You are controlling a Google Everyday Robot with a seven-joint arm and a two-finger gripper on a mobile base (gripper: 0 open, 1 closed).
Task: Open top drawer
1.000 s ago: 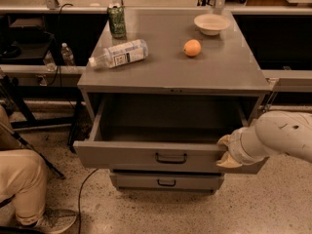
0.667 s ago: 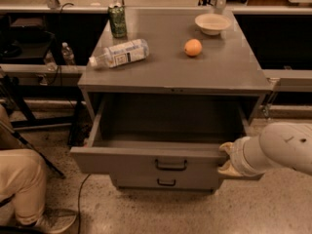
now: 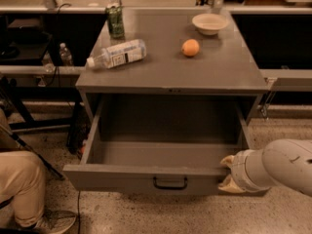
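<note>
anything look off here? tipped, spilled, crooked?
The water bottle lies on its side on the cabinet top; no spill shows. The end effector sits at the right end of the top drawer front, not at the central handle. The green can, orange and bowl look normal.
</note>
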